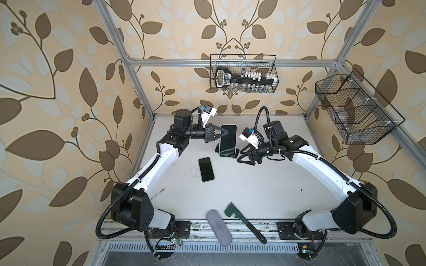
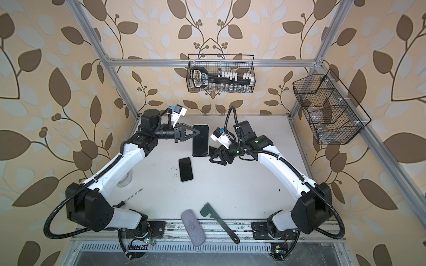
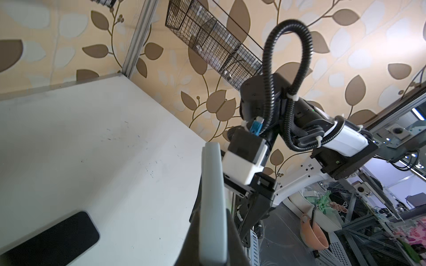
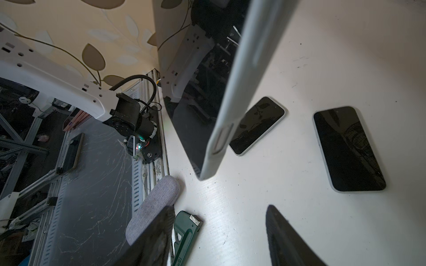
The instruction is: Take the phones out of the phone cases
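My left jaws are clamped tight on the long edge of the phone (image 1: 228, 140). They hold it clear above the counter (image 1: 253, 188), toward the back, with the screen facing the camera in both top views. The phone sits in its pale case (image 3: 213, 207). My right jaws stand partly open just beside the phone's near right corner, with nothing between them. A second phone (image 4: 257, 125) and a third phone (image 4: 349, 148) lie flat on the counter, screens up.
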Controlling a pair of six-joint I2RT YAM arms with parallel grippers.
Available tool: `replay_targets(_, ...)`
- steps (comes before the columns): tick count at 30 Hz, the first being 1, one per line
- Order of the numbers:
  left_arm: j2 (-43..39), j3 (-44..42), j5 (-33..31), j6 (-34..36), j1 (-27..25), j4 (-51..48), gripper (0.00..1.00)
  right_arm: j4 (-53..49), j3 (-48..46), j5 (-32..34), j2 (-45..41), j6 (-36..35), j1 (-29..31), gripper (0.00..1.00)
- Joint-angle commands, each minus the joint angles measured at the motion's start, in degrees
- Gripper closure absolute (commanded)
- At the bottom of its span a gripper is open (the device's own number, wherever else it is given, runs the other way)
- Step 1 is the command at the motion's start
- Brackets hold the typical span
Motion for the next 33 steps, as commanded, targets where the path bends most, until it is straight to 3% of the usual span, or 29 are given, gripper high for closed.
replay_targets(1,-1.50,-0.28,0.94,1.21,-0.84,5.03,1.00,0.36,-0.94,-2.02,0.76,-3.26,1.19,0.40)
replay_targets(33,-1.00,-1.17,3.95,-5.72,-2.90,12.78,1.00,-0.78,3.28,-10.28,4.58,-7.03,0.27,0.78)
